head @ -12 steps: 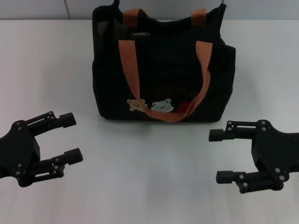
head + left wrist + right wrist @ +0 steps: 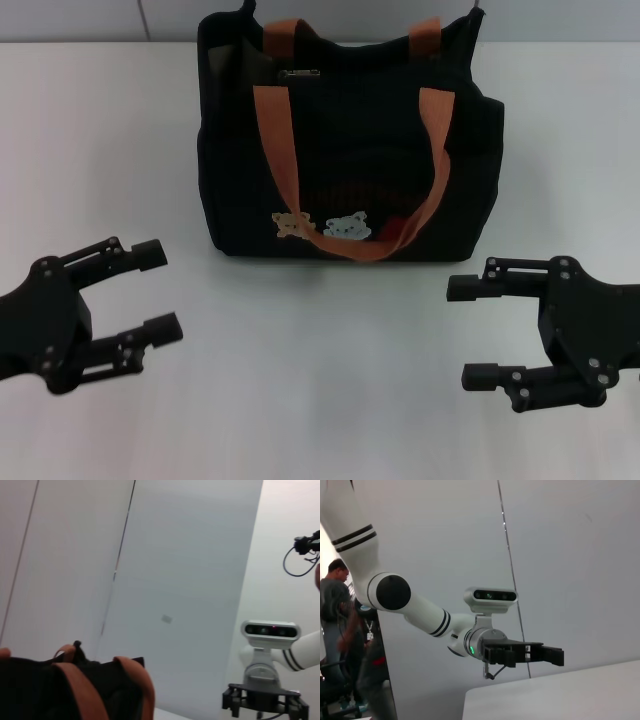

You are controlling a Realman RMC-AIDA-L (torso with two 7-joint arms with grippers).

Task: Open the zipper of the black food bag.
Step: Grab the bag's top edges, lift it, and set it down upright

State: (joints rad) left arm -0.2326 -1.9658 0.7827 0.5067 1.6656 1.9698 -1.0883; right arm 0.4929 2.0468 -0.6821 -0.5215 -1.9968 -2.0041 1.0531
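My left gripper (image 2: 155, 290) has shifted a little since half a second ago, its fingers now sitting slightly farther toward the bag's side of the white table (image 2: 320, 350), while my right gripper (image 2: 475, 333) has not budged. Both of my pincers are spread wide with nothing between the fingers, hovering low over the table, one at each near corner of my head view. The black food bag (image 2: 350, 150) stands upright at the far middle of the table, well apart from both of my grippers and roughly centred between them. Its orange webbing handles (image 2: 285, 160) droop down the front face, the near loop hanging to just below the bear patches (image 2: 322, 226), with a bit of the red label (image 2: 395, 228) showing beside them. The zipper (image 2: 340, 55) runs along the top edge of the bag, and its small silver pull tab (image 2: 299, 73) lies near the end closer to my left side. From my left wrist camera I see the top of the bag with its handles, and my right gripper (image 2: 262, 705) farther off. My right wrist camera shows my left gripper (image 2: 542, 655), fingers parted, above the table edge.
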